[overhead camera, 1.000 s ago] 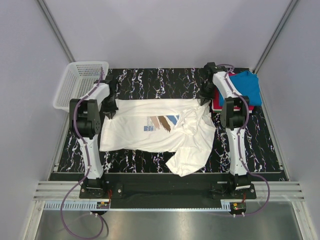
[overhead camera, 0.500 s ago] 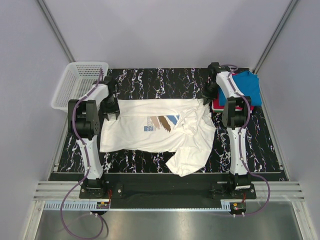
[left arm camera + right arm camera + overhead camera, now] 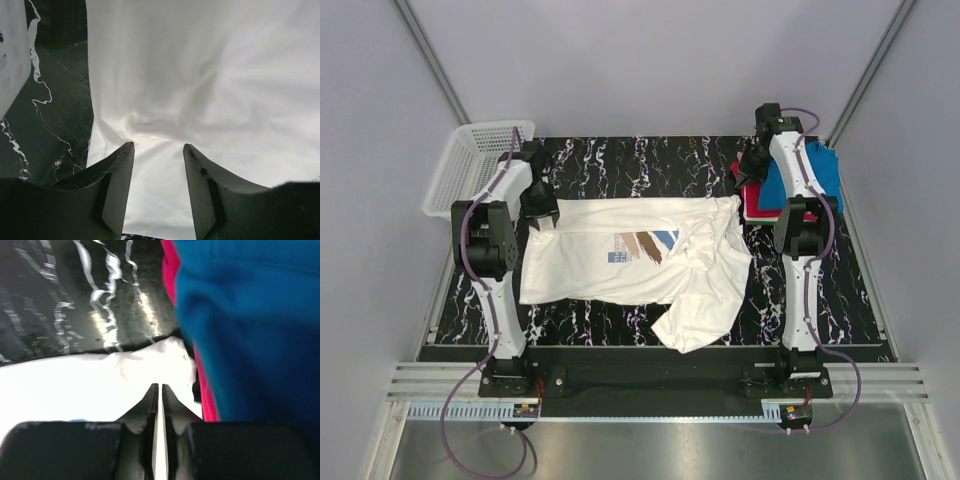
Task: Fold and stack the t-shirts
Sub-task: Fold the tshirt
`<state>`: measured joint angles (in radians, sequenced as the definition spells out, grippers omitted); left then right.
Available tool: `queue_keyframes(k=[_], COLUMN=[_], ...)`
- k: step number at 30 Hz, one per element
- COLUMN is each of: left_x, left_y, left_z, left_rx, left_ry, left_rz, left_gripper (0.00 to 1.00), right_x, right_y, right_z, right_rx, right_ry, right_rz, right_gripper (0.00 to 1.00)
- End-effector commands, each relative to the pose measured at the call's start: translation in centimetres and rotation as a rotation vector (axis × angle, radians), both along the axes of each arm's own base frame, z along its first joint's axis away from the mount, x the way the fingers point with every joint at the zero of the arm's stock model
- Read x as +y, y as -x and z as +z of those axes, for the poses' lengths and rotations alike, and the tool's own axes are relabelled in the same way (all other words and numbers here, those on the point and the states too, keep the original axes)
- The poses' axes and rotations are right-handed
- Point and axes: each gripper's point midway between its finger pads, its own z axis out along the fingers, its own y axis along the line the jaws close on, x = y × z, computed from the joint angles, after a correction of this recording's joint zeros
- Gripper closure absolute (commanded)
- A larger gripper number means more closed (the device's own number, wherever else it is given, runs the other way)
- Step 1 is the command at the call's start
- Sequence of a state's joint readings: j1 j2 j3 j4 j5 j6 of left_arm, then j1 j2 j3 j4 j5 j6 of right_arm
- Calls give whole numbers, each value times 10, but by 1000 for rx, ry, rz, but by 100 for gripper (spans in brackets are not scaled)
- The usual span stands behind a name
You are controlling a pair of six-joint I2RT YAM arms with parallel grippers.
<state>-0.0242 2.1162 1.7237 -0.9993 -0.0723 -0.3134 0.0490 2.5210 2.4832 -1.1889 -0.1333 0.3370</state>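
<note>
Readable text: none in any view.
Logo: on the white t-shirt (image 3: 610,275) a small blue logo (image 3: 617,257) sits at the 9 o'clock end of the chest print (image 3: 647,243). Any lettering in it is too small to read from the top camera.
Print: brown and blue brush strokes; no letters or numbers can be made out in them.
Bench: the white veins on the black bench (image 3: 640,155) are a marble pattern, not writing.
Wrist views: plain white, blue and pink cloth and marbled surface, with no legible mark.
</note>
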Motion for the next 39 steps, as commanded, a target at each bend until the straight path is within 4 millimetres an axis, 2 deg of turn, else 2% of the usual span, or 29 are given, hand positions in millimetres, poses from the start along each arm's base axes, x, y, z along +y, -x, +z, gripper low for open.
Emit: queue_keyframes(k=[1, 3, 5, 6, 7, 8, 9, 10, 12, 15, 20, 27, 34, 39], left_x=[26, 26, 24, 23, 19, 19, 20, 12, 6, 0, -12, -21, -12, -16], left_y=[-19, -24, -32, -42, -47, -52, -64, -67, -78, -85, -89, -101, -92, -91], left_z=[76, 78, 70, 74, 63, 64, 72, 62, 63, 52, 28, 21, -1, -10], left_rx=[-213, -225, -216, -235, -215, -223, -254, -232, -247, -230, -192, -213, -158, -138], left_ry=[-24, -25, -18, -17, -18, -32, -42, -44, -33, -43, -87, -119, -169, -152], left_rz=[71, 70, 68, 63, 56, 51, 50, 30, 19, 9, -15, -18, 3, -6], left_gripper=[49, 48, 48, 48, 48, 48, 48, 48, 48, 48, 48, 48, 49, 50], right_x=[-3, -1, 4, 9, 13, 15, 18, 19, 21, 25, 40, 55, 45, 38], right_y=[-11, -10, -10, -9, -10, -10, -10, -9, -9, -6, 2, 8, 23, 28], right_z=[138, 141, 130, 127, 116, 111, 107, 100, 95, 83, 50, 13, -26, -40], right_rx=[-308, -315, -287, -269, -245, -233, -221, -206, -199, -165, -87, -13, 88, 124], right_ry=[-35, -43, -66, -94, -105, -109, -108, -106, -109, -122, -126, -102, -24, 21], right_rz=[-22, -21, -17, -2, 2, 9, 16, 22, 33, 41, 79, 109, 73, 35], right_gripper=[87, 87, 87, 88, 89, 90, 90, 90, 90, 89, 89, 89, 91, 91])
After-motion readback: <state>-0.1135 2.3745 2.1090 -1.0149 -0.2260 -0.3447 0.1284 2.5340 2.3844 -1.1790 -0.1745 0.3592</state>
